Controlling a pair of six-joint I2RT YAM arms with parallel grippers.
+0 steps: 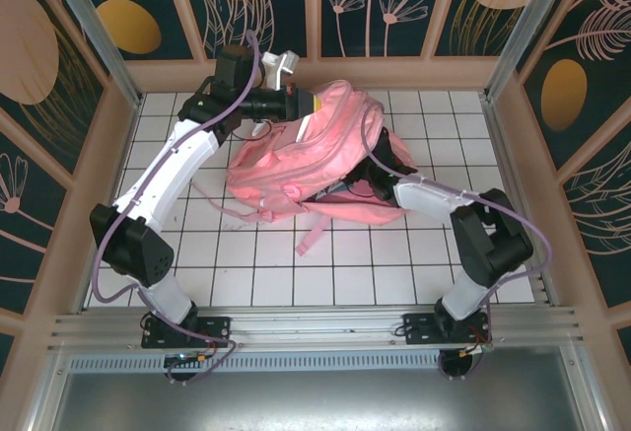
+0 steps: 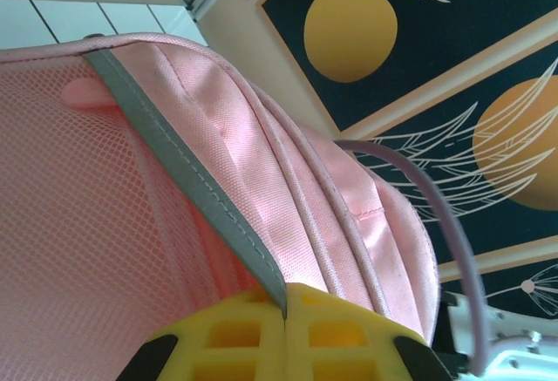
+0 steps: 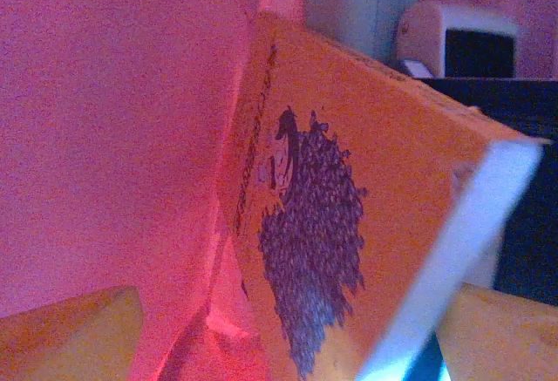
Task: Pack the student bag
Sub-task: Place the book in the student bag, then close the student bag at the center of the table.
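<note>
Top external: student bag [image 1: 335, 150] slumped upper centre, soft and floppy, so hold its stiffer grey-trimmed rim, where your left gripper [image 2: 286, 320] pinches shut; right gripper [image 3: 288, 337] spread inside, seemingly clear of the orange book [image 3: 349, 163].

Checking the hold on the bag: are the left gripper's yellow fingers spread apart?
No: the left gripper is closed, pinching the grey strip of the student bag.

The overhead camera is looking down from behind the arm bases onto the tiled counter [image 1: 296, 273] and the student bag [image 1: 325, 145]. The left wrist camera is pressing close to the bag's outer fabric; the right wrist camera is peering at pink fabric from very near.
</note>
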